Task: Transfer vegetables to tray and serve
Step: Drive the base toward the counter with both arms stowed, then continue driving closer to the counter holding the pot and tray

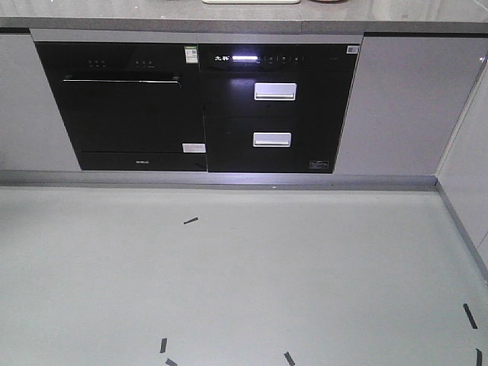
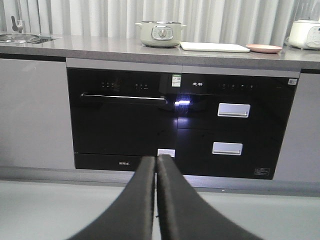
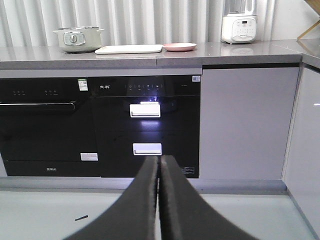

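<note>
I see a cream-white tray (image 3: 129, 49) and a pink plate (image 3: 179, 46) at the top of the frame. The pot (image 3: 77, 39) is pale green, the counter (image 3: 240, 52) grey, the ovens (image 3: 45, 125) shiny black.

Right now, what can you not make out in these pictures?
- Lettuce: seen in no view; the pink plate shows only edge-on in both wrist views, so its top is hidden.
- Tray: edge-on too; front view cuts it at the top edge.
- Blender: top cut off, right wrist view.

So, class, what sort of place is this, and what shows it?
Probably a kitchen: a grey countertop over built-in black appliances, with an electric pot and a blender standing on it.
</note>
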You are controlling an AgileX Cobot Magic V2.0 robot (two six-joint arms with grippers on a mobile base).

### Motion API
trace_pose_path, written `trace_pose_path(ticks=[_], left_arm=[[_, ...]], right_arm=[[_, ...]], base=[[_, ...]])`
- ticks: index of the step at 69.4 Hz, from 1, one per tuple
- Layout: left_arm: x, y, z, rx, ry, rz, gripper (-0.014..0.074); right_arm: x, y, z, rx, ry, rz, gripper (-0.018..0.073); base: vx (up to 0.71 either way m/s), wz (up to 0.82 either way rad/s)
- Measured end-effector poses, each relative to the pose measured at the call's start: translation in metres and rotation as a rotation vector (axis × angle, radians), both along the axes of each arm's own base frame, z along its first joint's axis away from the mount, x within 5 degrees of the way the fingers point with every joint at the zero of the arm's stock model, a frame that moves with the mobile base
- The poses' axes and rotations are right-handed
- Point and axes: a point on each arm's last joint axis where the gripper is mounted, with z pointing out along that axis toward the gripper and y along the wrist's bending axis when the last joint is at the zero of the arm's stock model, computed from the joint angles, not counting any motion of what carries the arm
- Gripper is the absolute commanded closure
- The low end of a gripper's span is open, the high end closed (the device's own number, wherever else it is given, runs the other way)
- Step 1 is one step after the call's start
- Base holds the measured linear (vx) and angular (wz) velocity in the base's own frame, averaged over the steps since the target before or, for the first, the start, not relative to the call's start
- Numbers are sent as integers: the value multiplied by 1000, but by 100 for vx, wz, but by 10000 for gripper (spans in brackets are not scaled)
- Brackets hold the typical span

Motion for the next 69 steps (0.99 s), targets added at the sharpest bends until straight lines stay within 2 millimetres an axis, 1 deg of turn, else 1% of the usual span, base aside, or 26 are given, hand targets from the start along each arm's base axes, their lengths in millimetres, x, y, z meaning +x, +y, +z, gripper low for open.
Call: trace_pose_path(ticks=[69], left_arm=[[0,0,0,0,0,0,603]], right_arm=[[0,0,0,0,0,0,564]], base=[[12,-1]])
